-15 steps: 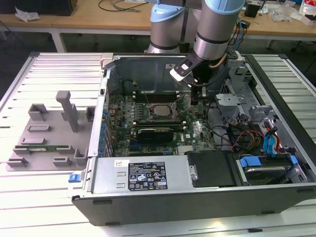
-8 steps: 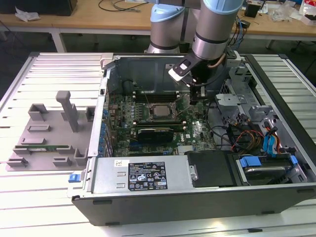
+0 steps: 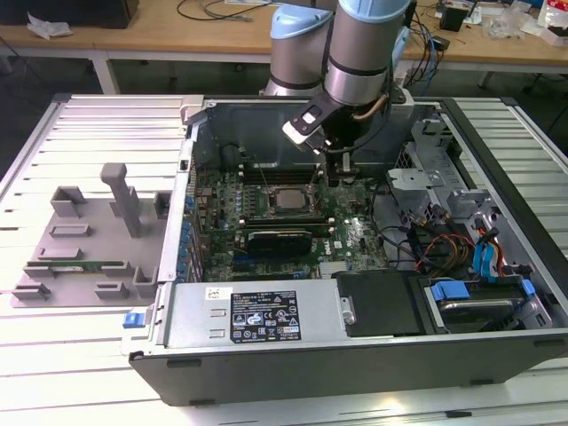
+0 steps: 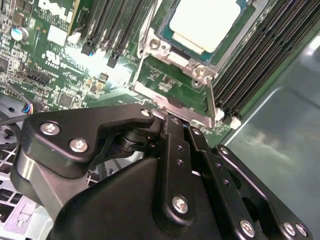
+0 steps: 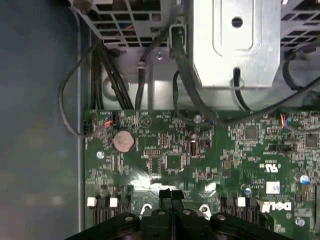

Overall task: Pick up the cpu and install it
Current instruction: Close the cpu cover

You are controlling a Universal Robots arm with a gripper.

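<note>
The cpu [image 4: 205, 22] sat within its socket frame [image 4: 176, 59] on the board [image 5: 165, 150]. The end effector [image 4: 170, 119] — fingers together, holding nothing — hung just beside that frame; a skewed push could bend pins.

In the second wrist view the cpu [image 4: 202, 22] runs off the picture's edge, so I get only part of its pale top. The body of the gripper [image 4: 170, 120] hides the board under it, and I cannot tell whether its tips touch the socket frame [image 4: 197, 75]. In the exterior view the arm [image 3: 355, 53] covers part of the far wall of the case [image 3: 355, 355], and the memory stick [image 3: 84, 264] on the grey tray [image 3: 89, 244], at the exterior view's left, is too small to judge.
</note>
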